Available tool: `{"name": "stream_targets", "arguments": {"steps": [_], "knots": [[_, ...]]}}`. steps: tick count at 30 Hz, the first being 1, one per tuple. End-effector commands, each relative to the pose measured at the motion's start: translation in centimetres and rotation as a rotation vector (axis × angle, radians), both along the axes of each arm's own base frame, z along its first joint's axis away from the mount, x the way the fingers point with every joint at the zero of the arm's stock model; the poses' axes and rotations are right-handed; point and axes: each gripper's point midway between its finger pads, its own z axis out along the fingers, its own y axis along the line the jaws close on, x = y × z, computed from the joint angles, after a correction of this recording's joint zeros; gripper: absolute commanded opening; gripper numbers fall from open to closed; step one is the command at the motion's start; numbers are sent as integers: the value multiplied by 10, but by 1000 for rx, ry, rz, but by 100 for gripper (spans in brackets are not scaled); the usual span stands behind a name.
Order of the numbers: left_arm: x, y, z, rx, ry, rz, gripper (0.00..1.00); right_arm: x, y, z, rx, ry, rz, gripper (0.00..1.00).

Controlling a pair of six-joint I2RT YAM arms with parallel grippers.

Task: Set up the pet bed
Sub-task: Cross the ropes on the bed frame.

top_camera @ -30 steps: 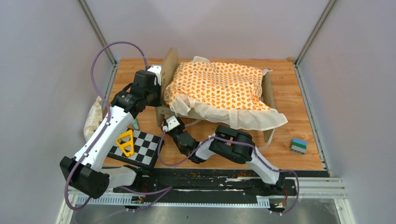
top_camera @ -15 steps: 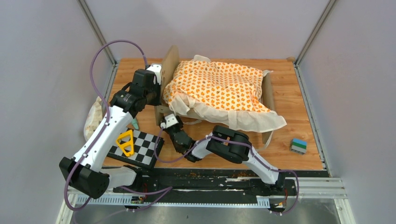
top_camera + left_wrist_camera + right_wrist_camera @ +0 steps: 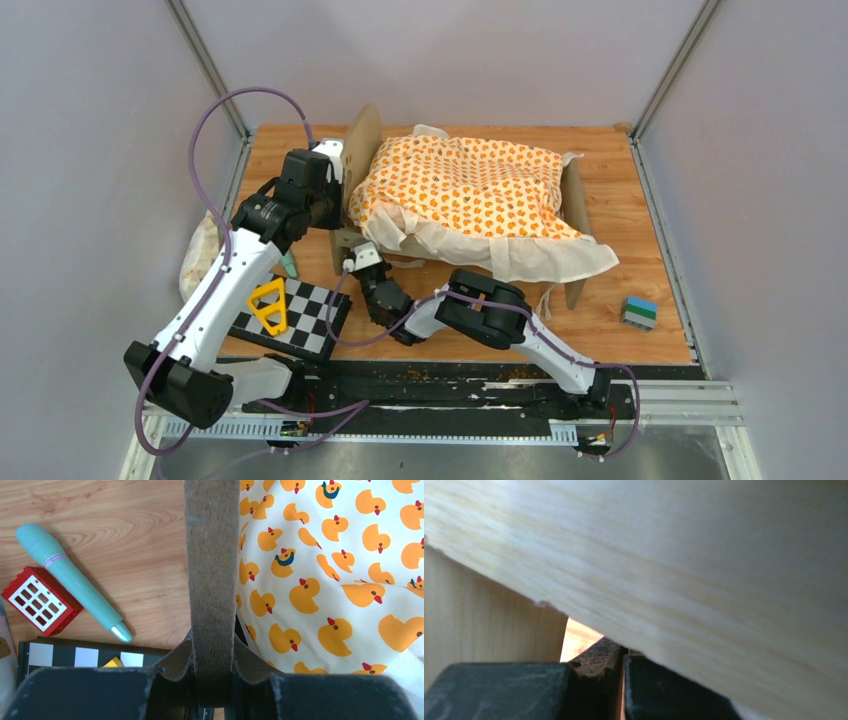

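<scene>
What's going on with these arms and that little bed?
Two robot arms are setting up a wooden pet bed. The left gripper is clamped on the top edge of one end board. The right gripper is shut, low at the bed's near corner. A duck-print cushion lies draped over the frame.

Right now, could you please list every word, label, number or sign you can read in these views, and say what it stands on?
None: no readable words, numbers or brand marks in any view.
cushion: duck print only, no lettering.
checkerboard: black and white squares only.
red block: white grid, no characters.
teal pen: pale band, any print too small to tell.
pet bed: bare wood, nothing written in view.
</scene>
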Motion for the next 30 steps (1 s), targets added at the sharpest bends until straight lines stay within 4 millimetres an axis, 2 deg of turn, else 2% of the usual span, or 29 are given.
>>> {"name": "stream_targets", "arguments": {"steps": [1,4,13,23,30], "knots": [[3,-32,91,-201,-250,-111,0,-5,-7,39,133,-73,-11,0],[5,-31,92,-193,-251,-107,0,-23,-6,31,99,-74,32,0],[9,-32,88,-185,-242,-102,0,-94,0,7,21,-35,168,0],[11,-31,83,-176,-237,-97,0,-159,-7,-6,2,26,256,0],[14,-31,82,-172,-238,-94,0,-208,-11,-6,2,54,323,0]]}}
